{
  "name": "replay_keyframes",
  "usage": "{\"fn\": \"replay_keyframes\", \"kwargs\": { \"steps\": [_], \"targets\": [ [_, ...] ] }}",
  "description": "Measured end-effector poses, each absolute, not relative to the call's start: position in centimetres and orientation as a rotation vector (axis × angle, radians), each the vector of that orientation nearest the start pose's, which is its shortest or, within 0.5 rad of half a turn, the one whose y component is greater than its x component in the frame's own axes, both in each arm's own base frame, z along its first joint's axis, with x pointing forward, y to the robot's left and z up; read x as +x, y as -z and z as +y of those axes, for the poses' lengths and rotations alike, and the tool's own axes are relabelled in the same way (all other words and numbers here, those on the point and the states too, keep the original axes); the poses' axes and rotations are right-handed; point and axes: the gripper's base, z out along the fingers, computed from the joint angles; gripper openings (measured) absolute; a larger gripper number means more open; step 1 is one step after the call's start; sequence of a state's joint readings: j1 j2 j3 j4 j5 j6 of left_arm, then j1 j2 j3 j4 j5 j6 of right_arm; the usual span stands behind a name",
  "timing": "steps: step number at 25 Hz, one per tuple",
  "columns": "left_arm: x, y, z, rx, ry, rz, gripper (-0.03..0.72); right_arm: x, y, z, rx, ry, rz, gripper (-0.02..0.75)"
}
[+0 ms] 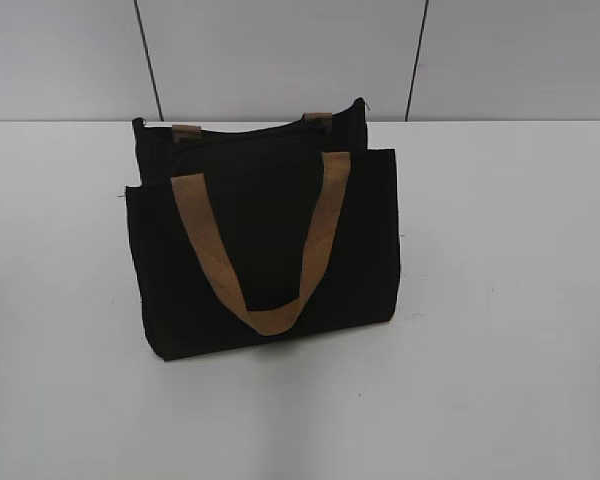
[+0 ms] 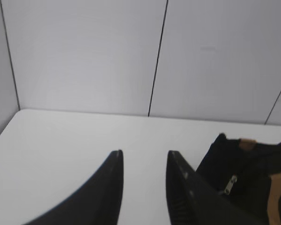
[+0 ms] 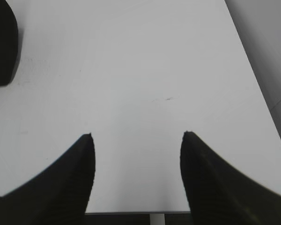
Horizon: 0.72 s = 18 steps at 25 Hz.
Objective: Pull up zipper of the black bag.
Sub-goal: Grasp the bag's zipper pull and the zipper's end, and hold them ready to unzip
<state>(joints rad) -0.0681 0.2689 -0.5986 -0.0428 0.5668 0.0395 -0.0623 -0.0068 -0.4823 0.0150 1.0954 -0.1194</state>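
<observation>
The black bag [image 1: 265,245] stands upright in the middle of the white table, one tan strap [image 1: 270,250] hanging down its front. The zipper line [image 1: 245,130] runs along its top edge. In the left wrist view the bag's end [image 2: 243,173] shows at the lower right with the small silver pull tab [image 2: 231,184]. My left gripper [image 2: 145,157] is open and empty, left of the bag's end. My right gripper [image 3: 136,136] is open and empty over bare table; a dark corner of the bag [image 3: 2,44] shows at its upper left. Neither gripper shows in the exterior view.
The white table [image 1: 500,300] extends on both sides of the bag. A grey panelled wall [image 1: 280,50] stands behind it. The table's edge [image 3: 131,213] lies just under my right gripper, and its right edge [image 3: 253,75] runs beside a wall.
</observation>
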Motion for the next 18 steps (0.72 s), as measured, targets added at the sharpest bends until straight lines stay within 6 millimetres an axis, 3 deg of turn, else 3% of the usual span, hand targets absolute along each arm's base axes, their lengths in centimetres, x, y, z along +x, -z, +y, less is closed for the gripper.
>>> {"fn": "replay_keyframes", "kwargs": {
  "steps": [4, 7, 14, 18],
  "targets": [
    [7.2, -35.0, -1.0, 0.105, 0.106, 1.617, 0.245, -0.5, -27.0, 0.2, -0.061, 0.092, 2.09, 0.452],
    [8.7, -34.5, -1.5, 0.13, 0.144, 1.544, 0.246, -0.5, -26.9, 0.2, -0.061, 0.092, 2.091, 0.452],
    [11.4, -29.2, -3.0, 0.151, 0.244, 1.502, 0.3, -0.5, -27.0, 0.2, -0.061, 0.092, 2.091, 0.452],
    [12.6, -27.4, -3.6, 0.149, 0.272, 1.546, 0.342, -0.5, -27.0, 0.2, -0.061, 0.092, 2.091, 0.452]
  ]
}}
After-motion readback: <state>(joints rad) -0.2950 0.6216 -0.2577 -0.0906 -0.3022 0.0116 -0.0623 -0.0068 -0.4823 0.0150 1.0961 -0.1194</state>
